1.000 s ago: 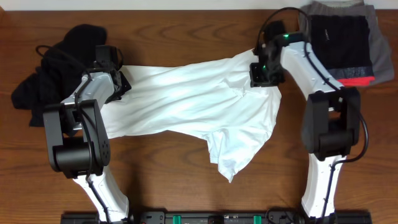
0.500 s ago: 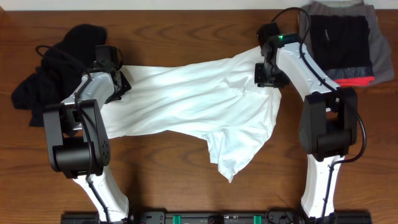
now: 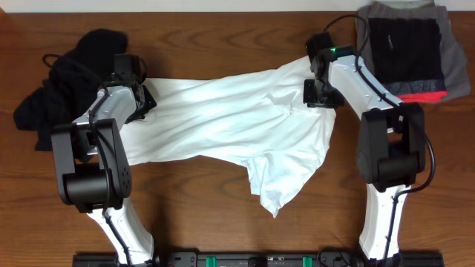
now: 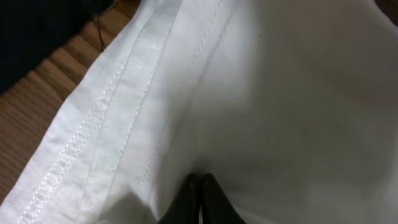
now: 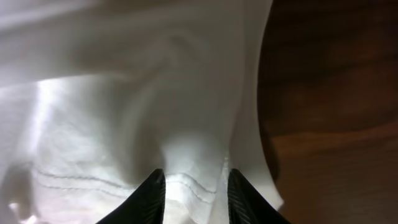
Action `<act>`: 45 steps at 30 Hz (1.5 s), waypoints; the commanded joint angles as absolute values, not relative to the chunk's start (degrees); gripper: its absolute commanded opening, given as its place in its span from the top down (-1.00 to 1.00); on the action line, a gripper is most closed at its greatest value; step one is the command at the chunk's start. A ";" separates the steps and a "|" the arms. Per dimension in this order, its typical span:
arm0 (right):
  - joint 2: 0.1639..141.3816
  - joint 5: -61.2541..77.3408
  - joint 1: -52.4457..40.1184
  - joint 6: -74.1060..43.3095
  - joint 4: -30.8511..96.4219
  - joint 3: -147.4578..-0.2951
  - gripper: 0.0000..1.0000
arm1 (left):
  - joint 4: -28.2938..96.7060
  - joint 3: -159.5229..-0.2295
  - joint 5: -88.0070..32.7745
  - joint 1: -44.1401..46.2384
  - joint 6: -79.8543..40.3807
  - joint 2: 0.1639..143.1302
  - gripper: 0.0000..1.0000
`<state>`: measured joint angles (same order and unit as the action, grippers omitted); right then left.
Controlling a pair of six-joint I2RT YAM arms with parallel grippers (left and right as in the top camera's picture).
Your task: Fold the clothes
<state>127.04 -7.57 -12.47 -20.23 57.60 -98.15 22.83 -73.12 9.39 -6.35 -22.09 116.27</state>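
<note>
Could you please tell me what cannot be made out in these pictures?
Right wrist: whether the right gripper grips the white T-shirt; the bottom edge crops its fingers.
Overhead: the black garment's type; crumpled, partly under the left arm.
Overhead: folded stack's lower layers, under its black top.

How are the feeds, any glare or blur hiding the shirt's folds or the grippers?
Overhead: the white T-shirt is bright but its creases read; the black garment is a near-featureless dark mass. Left wrist: hem stitching is sharp, the left gripper soft and dark. Right wrist: fabric at the right gripper is blurred, with a glare patch at left.
</note>
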 commanded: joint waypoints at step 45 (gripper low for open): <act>124.29 4.80 -3.38 -5.45 65.12 -100.88 0.98 | 23.88 -72.10 9.78 -7.77 -21.06 120.55 0.88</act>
<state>126.37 3.68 -4.03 -8.49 64.16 -98.39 22.83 -73.12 9.37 -6.37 -22.06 116.27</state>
